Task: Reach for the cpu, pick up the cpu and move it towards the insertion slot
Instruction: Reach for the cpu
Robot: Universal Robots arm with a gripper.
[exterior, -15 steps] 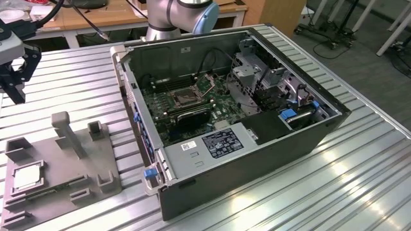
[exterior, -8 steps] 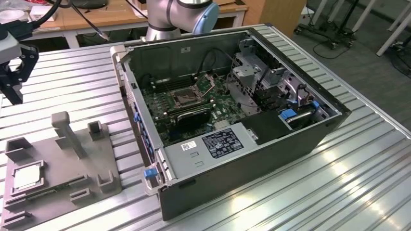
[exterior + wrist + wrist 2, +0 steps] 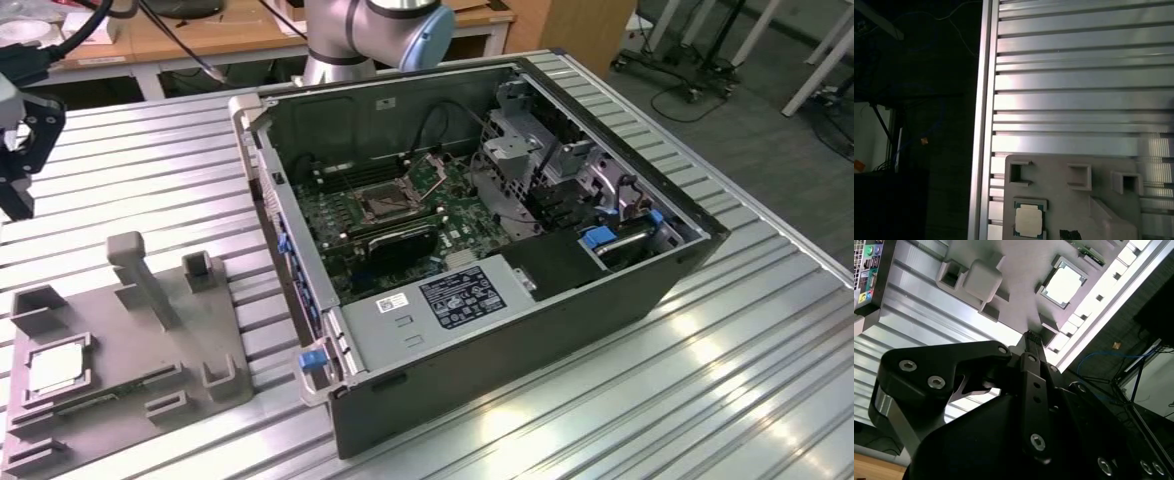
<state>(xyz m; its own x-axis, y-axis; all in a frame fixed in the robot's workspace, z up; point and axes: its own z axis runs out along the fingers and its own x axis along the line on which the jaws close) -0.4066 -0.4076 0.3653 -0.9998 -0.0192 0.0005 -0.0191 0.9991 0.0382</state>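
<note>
Gripper: the black metal gripper hangs over the ribbed aluminium table, by the table's edge on the exterior view's left. It holds nothing that can be seen, and it is fully shut. In the second wrist view its dark body is in the foreground with the tray behind it.

Cpu: the thin square cpu with a pale silvery-beige metal face lies flat in a square recess of the grey plastic tray. It sits near the tray edge closest to the table's side rail. It shows in both wrist views and is apart from the gripper, untouched.

Tray: it rests on the table just beside the case, close to the table's edge, with upright grey posts and further square pockets.

Insertion slot: the square insertion slot with a silvery metal frame and dark centre sits on the green motherboard, well apart from the cpu.

Case: the large black open computer case lies on its side in the middle of the table.

Arm: the grey jointed arm with a blue cap stands behind the case at the table's far edge.
</note>
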